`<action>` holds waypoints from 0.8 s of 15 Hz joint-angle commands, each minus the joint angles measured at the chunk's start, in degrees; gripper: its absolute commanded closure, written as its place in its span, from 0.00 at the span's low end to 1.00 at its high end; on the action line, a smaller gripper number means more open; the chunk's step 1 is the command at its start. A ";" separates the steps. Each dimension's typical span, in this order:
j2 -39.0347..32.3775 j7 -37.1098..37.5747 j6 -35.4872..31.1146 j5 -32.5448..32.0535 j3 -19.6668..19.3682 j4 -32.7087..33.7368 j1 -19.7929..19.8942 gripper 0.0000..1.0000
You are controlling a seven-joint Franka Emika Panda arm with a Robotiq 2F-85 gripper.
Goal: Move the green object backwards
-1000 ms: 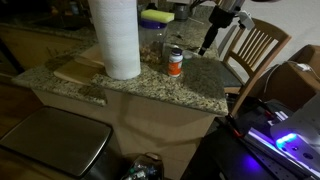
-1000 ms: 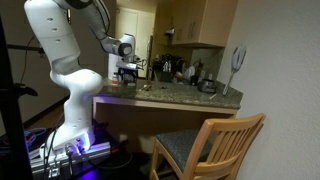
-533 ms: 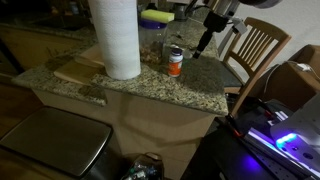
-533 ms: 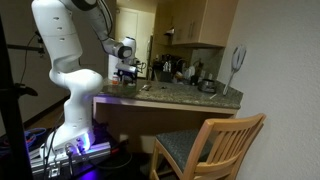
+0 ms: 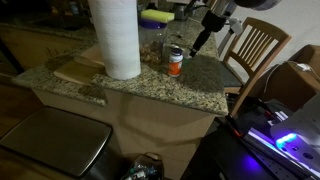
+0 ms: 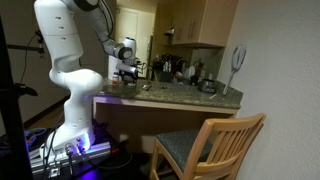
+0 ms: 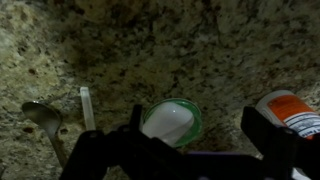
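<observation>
Counter [image 5: 200,88] first, with the big towel roll [image 5: 117,38] on it. My pincer [image 7: 192,116] hangs wide open over the green object [image 7: 172,122], which sits on the granite between the jaws, nearer the left one. I'd centre up, drop lower, then close, minding the bottle [image 7: 290,108] just right. Bottle's capped, contents hidden.

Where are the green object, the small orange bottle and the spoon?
green object [image 7: 170,122], wrist view, middle of its pale top.
small orange bottle [image 5: 175,65], in an exterior view, its orange body.
spoon [image 7: 41,114], wrist view, its bowl.
</observation>
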State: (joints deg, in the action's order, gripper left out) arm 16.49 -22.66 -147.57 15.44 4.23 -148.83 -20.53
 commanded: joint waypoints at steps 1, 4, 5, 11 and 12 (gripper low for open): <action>0.27 2.09 1.88 -2.16 1.12 0.14 1.47 0.00; -0.02 4.03 -1.61 0.98 0.92 -0.17 0.51 0.00; -0.03 4.56 -1.81 1.74 0.89 -0.14 0.34 0.00; 0.07 12.64 -2.05 2.61 2.02 -0.09 0.84 0.00; -0.19 10.32 -4.14 5.91 1.10 -0.12 -0.83 0.00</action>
State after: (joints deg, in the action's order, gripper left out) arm 16.49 -11.07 -149.74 16.49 5.50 -148.83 -20.25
